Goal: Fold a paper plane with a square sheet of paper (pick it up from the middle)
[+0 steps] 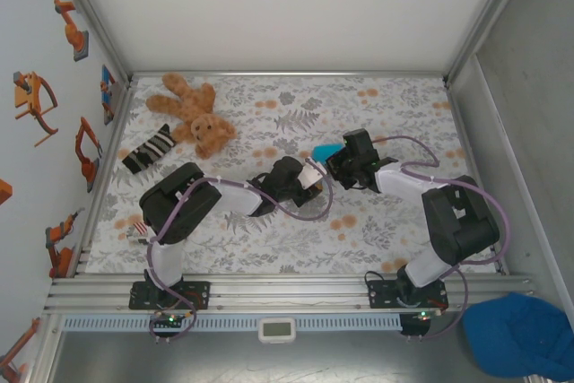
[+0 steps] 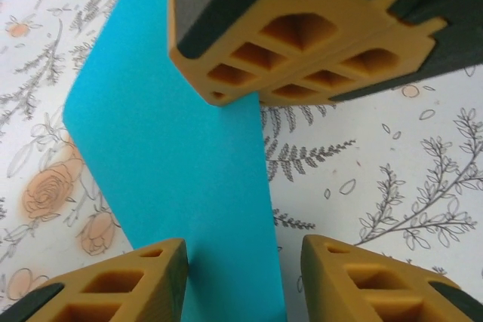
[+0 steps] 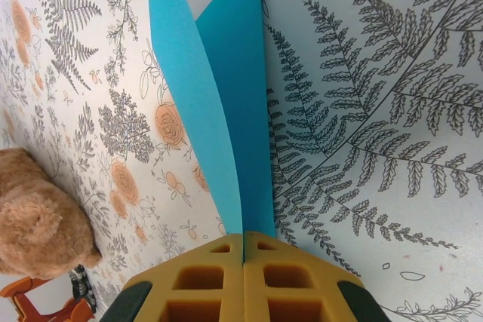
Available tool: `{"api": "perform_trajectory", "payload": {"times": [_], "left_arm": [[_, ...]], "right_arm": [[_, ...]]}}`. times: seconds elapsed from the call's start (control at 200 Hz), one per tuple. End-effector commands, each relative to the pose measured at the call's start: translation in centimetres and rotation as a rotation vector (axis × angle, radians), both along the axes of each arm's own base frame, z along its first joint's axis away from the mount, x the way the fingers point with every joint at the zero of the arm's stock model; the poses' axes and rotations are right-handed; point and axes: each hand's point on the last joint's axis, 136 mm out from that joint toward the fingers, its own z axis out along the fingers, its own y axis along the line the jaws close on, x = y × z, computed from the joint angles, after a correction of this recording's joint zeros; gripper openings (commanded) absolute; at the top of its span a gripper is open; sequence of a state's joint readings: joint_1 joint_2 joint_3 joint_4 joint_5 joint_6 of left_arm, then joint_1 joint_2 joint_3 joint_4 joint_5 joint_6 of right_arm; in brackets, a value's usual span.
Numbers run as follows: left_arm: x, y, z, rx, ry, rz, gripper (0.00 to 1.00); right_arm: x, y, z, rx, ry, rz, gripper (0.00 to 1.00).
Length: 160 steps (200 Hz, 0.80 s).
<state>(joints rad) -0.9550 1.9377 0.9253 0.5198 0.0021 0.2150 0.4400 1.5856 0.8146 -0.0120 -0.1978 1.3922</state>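
— Where is the square sheet of paper [image 1: 327, 150] to be found?

— It is seen near the middle of the flowered table [image 1: 404, 114], between the two pincers. It is folded: in the right wrist view two cyan layers are seen meeting at the fingers and spreading apart farther out. Whether its far edge rests on the table cannot be told.

— By what is it held?

— It is pinched by the right pincer [image 3: 243, 258], whose orange fingers are pressed together on the paper with no gap left between them. The same fingers [image 2: 302, 43] are seen from the left wrist, clamped at the top of the sheet.

— And the left pincer [image 2: 241, 284]?

— It is spread. The lower part of the sheet is seen running down between its two fingers, close against the one at the left of that view, while a strip of table is left bare between the paper and the other.

— What else is set around it?

— A teddy bear [image 1: 193, 114] is laid at the far left of the table, well apart from the paper, with a black-and-white striped sock [image 1: 148, 150] just beside it. A darker blue cap [image 1: 520, 334] is seen off the table, by the near right corner.
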Motion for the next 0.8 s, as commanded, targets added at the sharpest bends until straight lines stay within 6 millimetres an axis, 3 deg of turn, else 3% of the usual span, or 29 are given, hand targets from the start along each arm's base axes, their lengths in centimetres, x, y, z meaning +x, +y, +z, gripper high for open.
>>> {"api": "perform_trajectory", "payload": {"times": [0.0, 0.531, 0.666, 0.796], "left_arm": [[0.2, 0.0, -0.1, 0.001, -0.043, -0.002, 0.41], [0.0, 0.2, -0.8, 0.006, -0.023, 0.001, 0.27], [0.0, 0.3, -1.3, 0.012, -0.012, 0.006, 0.23], [0.0, 0.4, -1.9, 0.005, 0.015, 0.013, 0.19]], "right_arm": [[0.2, -0.1, 0.0, 0.008, 0.019, -0.017, 0.00], [0.2, 0.1, -0.1, 0.013, 0.032, -0.008, 0.00], [0.3, 0.0, 0.4, 0.015, 0.018, -0.006, 0.13], [0.4, -0.4, 1.0, 0.011, 0.008, -0.012, 0.36]]}}
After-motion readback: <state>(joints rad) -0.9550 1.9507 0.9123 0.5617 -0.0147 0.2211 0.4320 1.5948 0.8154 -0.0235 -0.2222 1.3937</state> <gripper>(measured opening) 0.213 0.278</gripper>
